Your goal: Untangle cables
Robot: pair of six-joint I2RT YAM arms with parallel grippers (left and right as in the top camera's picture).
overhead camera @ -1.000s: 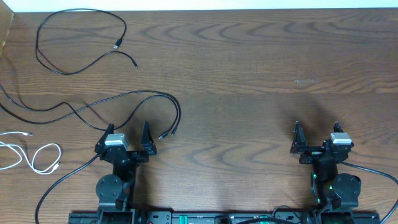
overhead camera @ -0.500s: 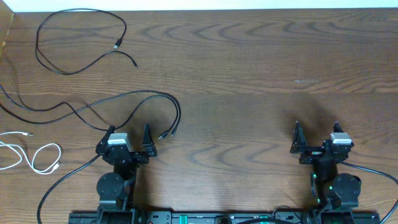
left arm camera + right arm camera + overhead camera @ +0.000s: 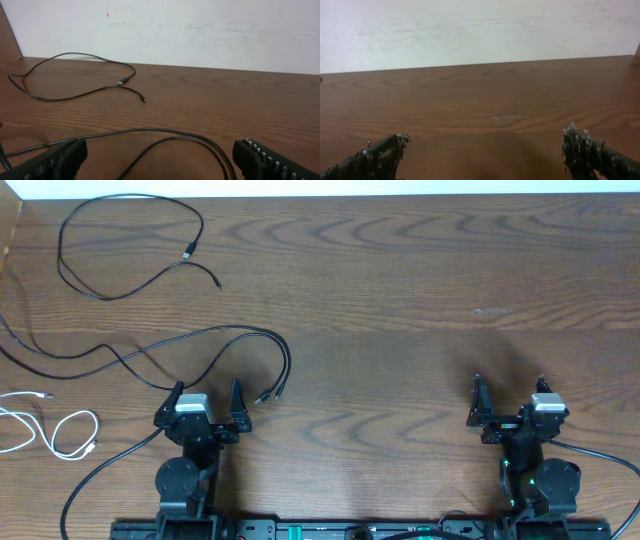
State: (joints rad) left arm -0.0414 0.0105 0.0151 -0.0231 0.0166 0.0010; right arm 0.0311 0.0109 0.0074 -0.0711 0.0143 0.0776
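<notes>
The cables lie on the left half of the table (image 3: 400, 300). We see one black loop (image 3: 189, 252) at 11 o'clock. A longer black cable (image 3: 240, 329) snakes in from 9 o'clock, its plug ends just beside the left gripper (image 3: 207, 388) at 7 o'clock. A white cord (image 3: 97, 428) sits at 8 o'clock. The left gripper and the right gripper (image 3: 509, 382), at 5 o'clock, both have fingers spread apart.
</notes>
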